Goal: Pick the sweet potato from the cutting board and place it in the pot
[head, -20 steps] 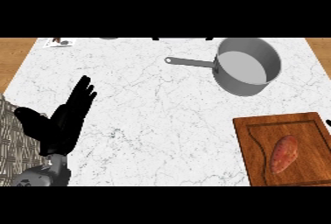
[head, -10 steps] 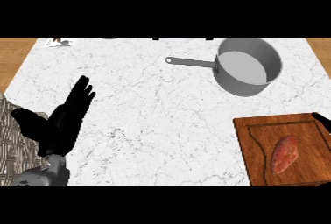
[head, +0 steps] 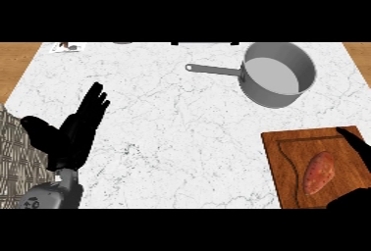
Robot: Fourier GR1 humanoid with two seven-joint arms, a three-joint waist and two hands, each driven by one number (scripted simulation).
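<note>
A reddish-brown sweet potato (head: 319,172) lies on the wooden cutting board (head: 281,152) at the right of the counter. My right hand (head: 358,146) comes in from the right edge and is open. One finger lies over the board's far right corner and the thumb (head: 351,200) shows at the board's near edge. Neither touches the sweet potato. The grey pot (head: 279,73) stands behind the board with its handle (head: 211,70) pointing left. My left hand (head: 75,131) rests open at the left, fingers up.
The white marble counter (head: 174,127) spreads between my left hand and the board. A small card (head: 66,47) lies at the far left corner. A woven mat lies by my left forearm.
My right hand has come further in from the right edge, its finger and thumb now showing on either side of the sweet potato. My left hand has stayed put.
</note>
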